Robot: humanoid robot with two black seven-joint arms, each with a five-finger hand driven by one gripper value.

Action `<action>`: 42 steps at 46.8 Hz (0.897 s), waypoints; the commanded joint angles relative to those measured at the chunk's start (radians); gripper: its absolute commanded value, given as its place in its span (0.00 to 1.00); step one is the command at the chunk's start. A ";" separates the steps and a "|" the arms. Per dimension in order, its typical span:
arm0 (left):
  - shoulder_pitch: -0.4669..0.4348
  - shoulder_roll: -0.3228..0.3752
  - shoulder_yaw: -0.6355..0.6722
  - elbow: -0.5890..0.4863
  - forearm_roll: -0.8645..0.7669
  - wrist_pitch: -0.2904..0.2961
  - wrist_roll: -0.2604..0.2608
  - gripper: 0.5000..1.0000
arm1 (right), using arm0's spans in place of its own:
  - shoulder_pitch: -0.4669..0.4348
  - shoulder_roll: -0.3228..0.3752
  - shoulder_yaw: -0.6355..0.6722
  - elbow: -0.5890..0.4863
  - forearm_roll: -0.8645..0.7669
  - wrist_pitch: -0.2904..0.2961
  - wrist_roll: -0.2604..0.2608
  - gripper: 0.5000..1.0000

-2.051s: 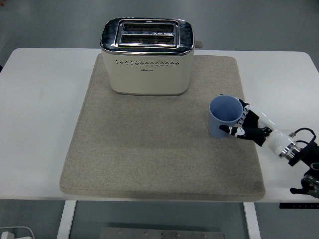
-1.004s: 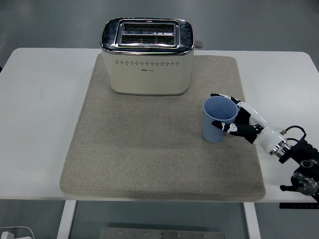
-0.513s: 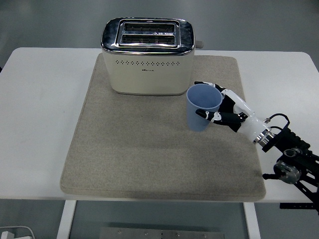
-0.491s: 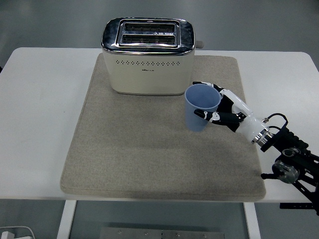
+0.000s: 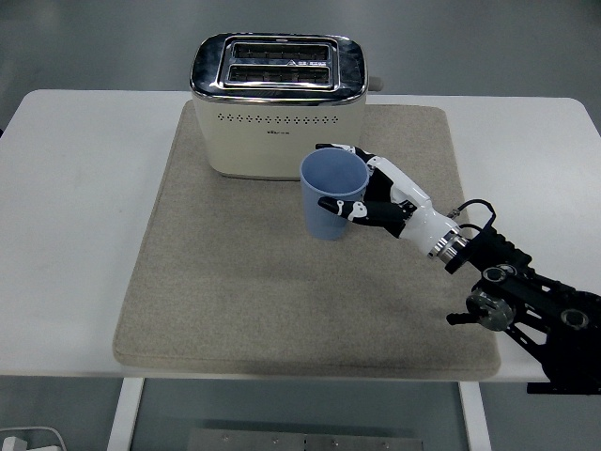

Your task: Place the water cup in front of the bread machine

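Note:
A light blue water cup (image 5: 331, 194) is held upright, its mouth open upward, just in front of the right part of the cream and chrome bread machine (image 5: 278, 106). My right hand (image 5: 362, 194) is shut on the cup, fingers wrapped round its right side, thumb at the front. The right arm reaches in from the lower right. The cup hangs above the grey mat (image 5: 235, 282). The left arm is out of view.
The mat covers the middle of the white table (image 5: 75, 235). The bread machine stands at the mat's far edge, with its lever knob (image 5: 375, 83) on the right side.
My right hand has carried the cup leftward and farther from the mat's right side to a spot in front of the bread machine. The arm has reached farther in.

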 commanded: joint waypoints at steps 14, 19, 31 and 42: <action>0.002 0.000 0.000 0.000 0.000 0.002 0.000 1.00 | 0.077 0.124 -0.060 -0.109 0.005 -0.017 0.000 0.26; 0.002 0.000 0.000 0.000 0.000 0.000 0.000 1.00 | 0.092 0.164 -0.091 -0.141 0.008 -0.018 0.000 0.26; 0.002 0.000 -0.002 -0.006 0.000 0.002 0.000 1.00 | 0.135 0.227 -0.094 -0.222 0.011 -0.023 0.000 0.26; 0.002 0.000 -0.002 -0.005 0.000 0.002 0.000 1.00 | 0.151 0.248 -0.100 -0.268 0.012 -0.030 0.000 0.26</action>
